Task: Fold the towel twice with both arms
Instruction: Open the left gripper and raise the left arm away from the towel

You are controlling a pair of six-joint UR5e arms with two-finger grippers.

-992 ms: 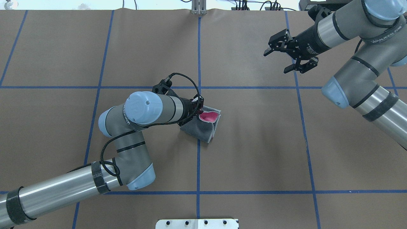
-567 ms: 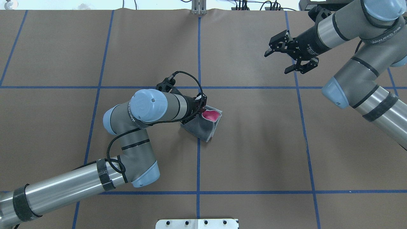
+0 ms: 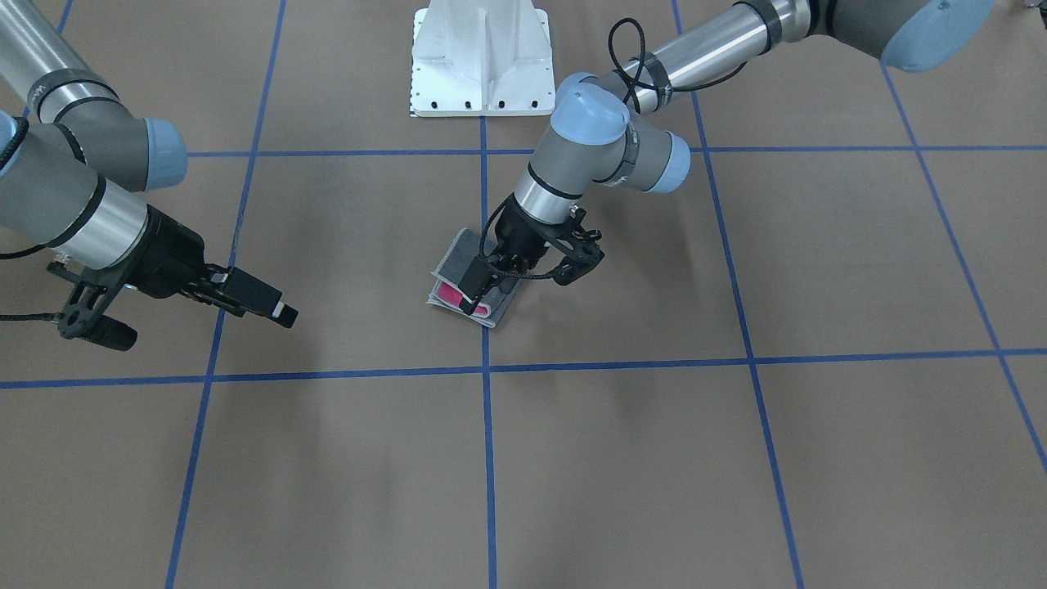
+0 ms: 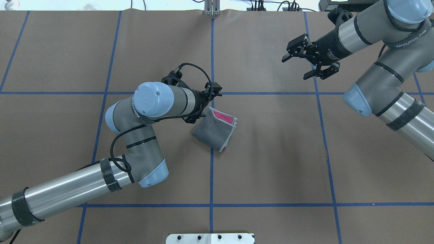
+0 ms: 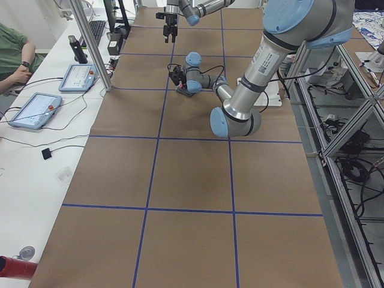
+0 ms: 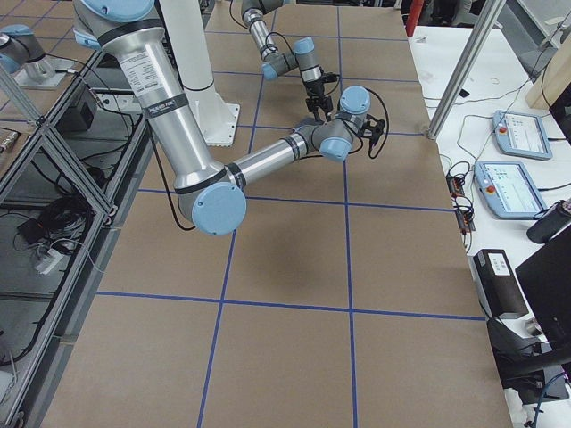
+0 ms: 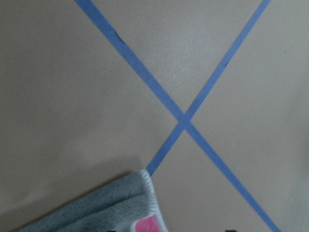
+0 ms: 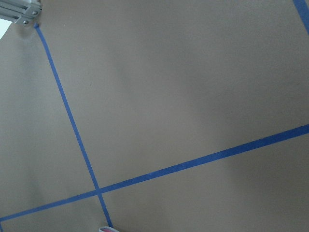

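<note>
Terry cloth like this towel [image 4: 213, 130] is light and limp, with no stiffness of its own, so I'd expect it to sag and drag wherever it isn't held. It lies near the middle of the tabletop, well away from every edge, as a small layered square. The grey face is up, and a strip of pink shows along the side facing the table's far edge.

The left gripper [image 3: 523, 278] hangs just beside that side with its jaws spread wide and nothing between them. One finger looks to be poised over the cloth rather than pinching it. The right gripper [image 4: 294, 68] is well apart, off toward the far right corner, also wide open and empty.

The stacked layers look ready to slide over each other. If it needs tidying, I'd take it at a corner on the stitched edging, pinching every layer together. The nap should grip well, and nothing here is fragile.
</note>
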